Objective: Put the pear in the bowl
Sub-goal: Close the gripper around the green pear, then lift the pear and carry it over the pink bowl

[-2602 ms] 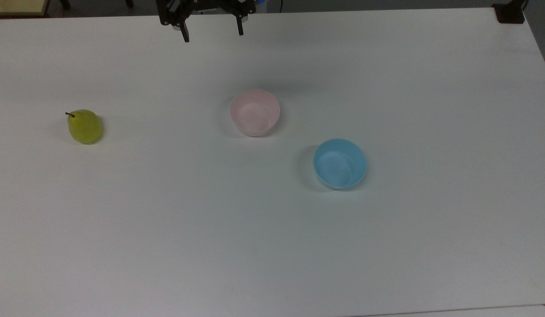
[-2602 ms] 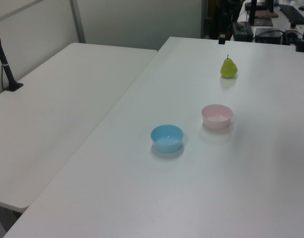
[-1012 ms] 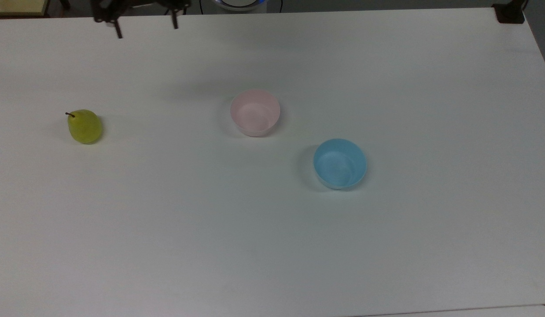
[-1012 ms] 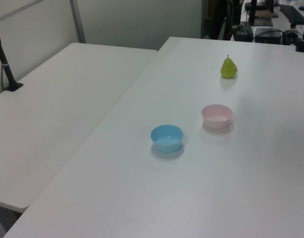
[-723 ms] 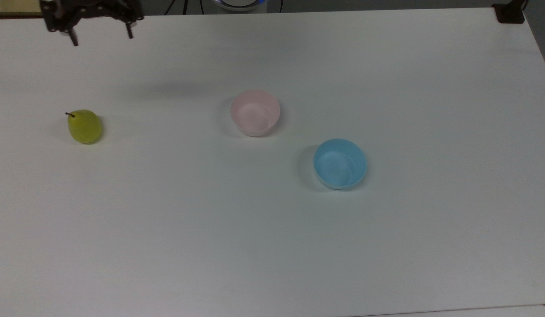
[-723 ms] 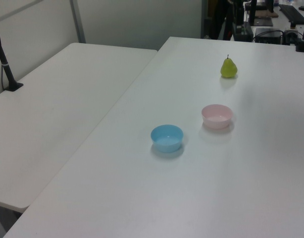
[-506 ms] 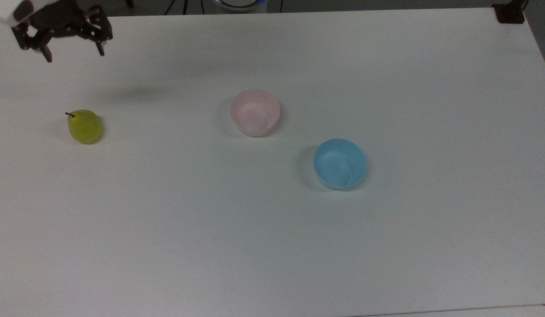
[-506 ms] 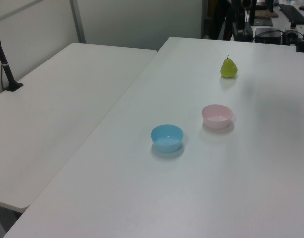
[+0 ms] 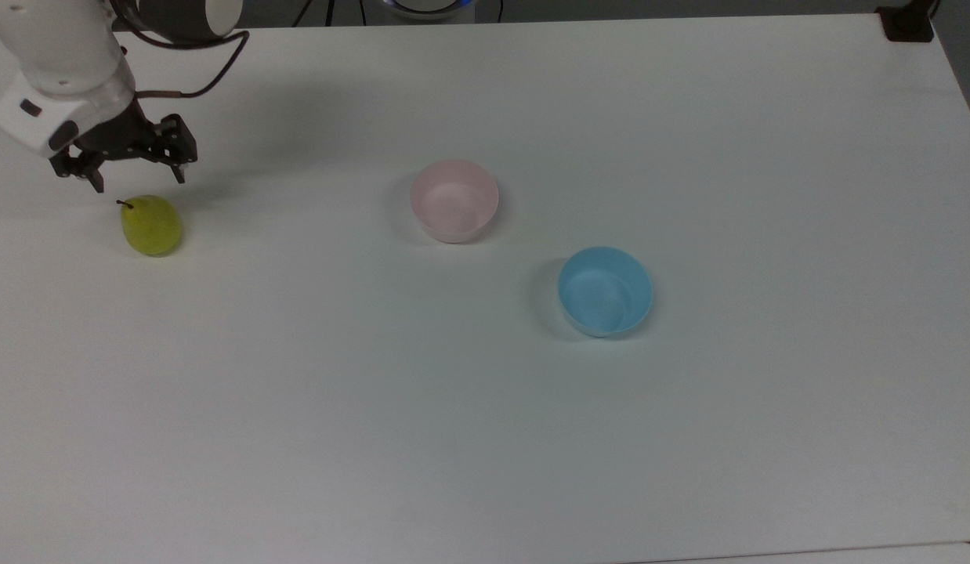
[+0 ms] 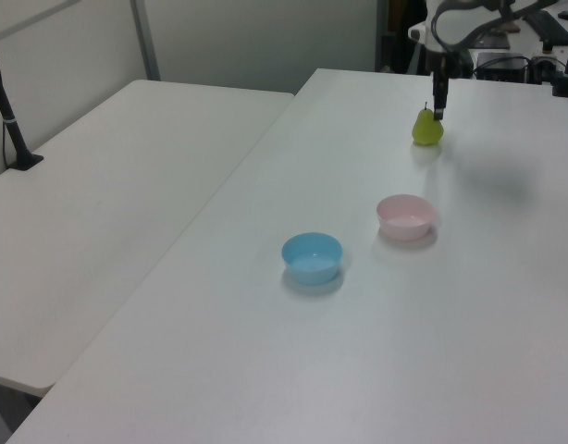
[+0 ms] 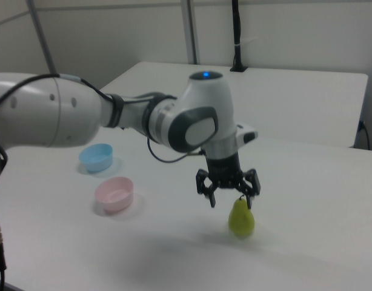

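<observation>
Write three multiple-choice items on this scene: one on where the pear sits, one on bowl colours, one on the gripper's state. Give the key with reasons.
1. In the top view, the pear lies
A. to the left of both bowls
B. between the bowls
C. inside the pink bowl

2. The two bowls are
A. both blue
B. pink and blue
C. pink and green

3. The gripper is
A. shut on the pear
B. open, just above the pear
C. open over the blue bowl

Key:
1 A: it rests on the table, far to the top view's left of the pink bowl.
2 B: one pink bowl, one blue bowl.
3 B: its fingers are spread, holding nothing, near the stem.
</observation>
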Motion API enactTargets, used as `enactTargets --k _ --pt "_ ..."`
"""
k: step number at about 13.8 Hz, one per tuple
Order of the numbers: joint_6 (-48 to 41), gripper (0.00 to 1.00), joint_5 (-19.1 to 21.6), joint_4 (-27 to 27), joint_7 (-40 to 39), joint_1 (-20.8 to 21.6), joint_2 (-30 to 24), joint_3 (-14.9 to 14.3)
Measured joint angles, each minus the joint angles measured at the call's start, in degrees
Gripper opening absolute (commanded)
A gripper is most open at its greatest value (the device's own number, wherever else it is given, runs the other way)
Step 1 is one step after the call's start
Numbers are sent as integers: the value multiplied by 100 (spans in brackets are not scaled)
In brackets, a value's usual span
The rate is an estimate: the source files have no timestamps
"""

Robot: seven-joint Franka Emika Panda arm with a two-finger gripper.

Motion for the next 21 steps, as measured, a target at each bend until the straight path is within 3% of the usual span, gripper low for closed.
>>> enactTargets --k 3,4,6,7,13,16,21 --pt "506 100 0 -93 3 -1 384 -16" --pt "639 90 0 -93 4 -2 469 -27" --pt "825 5 0 -93 4 -2 556 -34" --pt "830 0 0 -93 4 -3 562 -34" --pt "557 0 4 -5 5 -33 408 -37" --pt "-371 0 73 357 111 139 -106 10" --pt "-2095 0 260 1087 962 906 -861 28"
